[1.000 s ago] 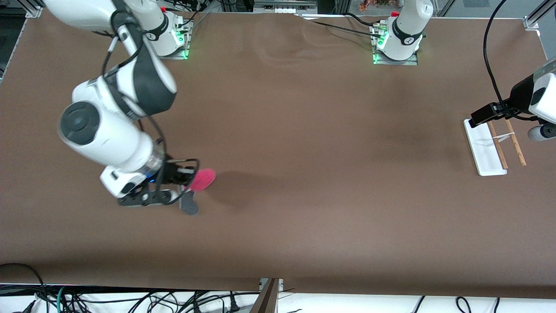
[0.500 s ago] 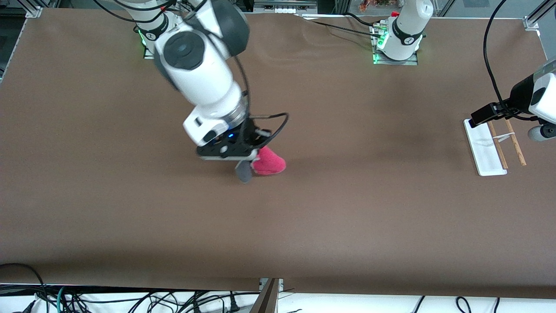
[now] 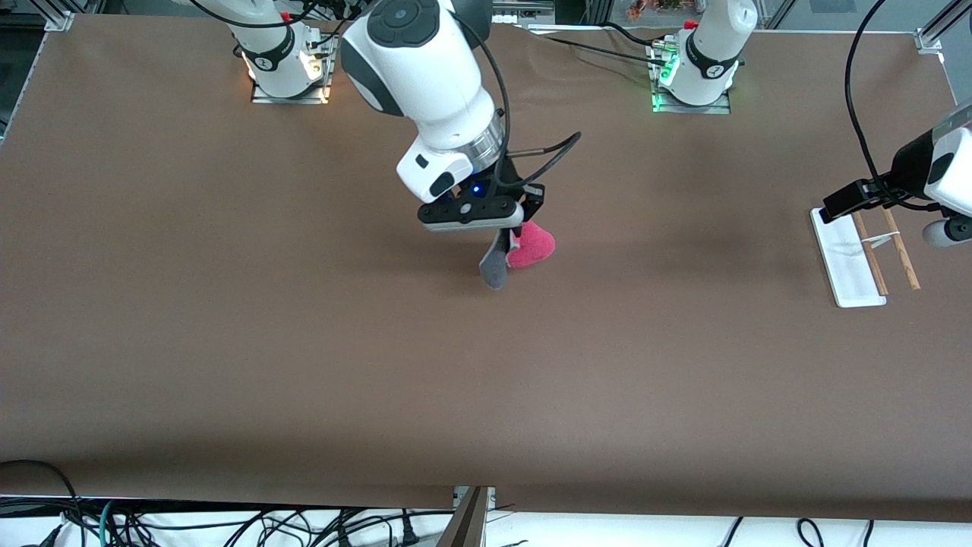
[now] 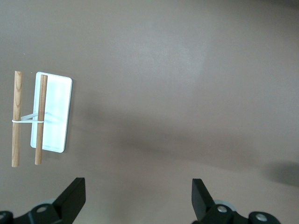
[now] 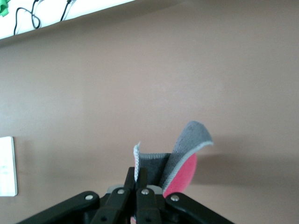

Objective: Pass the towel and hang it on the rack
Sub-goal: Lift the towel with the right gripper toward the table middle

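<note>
The towel [image 3: 529, 245], a small fluffy pink-red cloth with a grey underside and a thin pale edging, is held in the air over the middle of the bench [image 3: 228, 342], pinched at one edge by the right tool [image 3: 507, 241]. The fingers are pressed together on the fabric; the rest hangs loose, a grey flap curling away from the pink pile. In the right wrist view the towel [image 5: 180, 163] is seen folded, grey side outward, pink showing at the lower fold.

Compared with a second ago, the right tool and towel have been carried from the right arm's end of the bench, nearer the front camera, to its middle and closer to the bases. The grip is unchanged.

The rack [image 3: 862, 258] is set at the left arm's end of the bench: a flat white rectangular base with two thin, parallel, light-brown wooden rods. It has not moved. The left tool [image 4: 135, 198] is held over the bench just beside the rack [image 4: 49, 114], its fingers spread wide apart and holding nothing; that arm waits.

The bench surface is a matte brown sheet.
</note>
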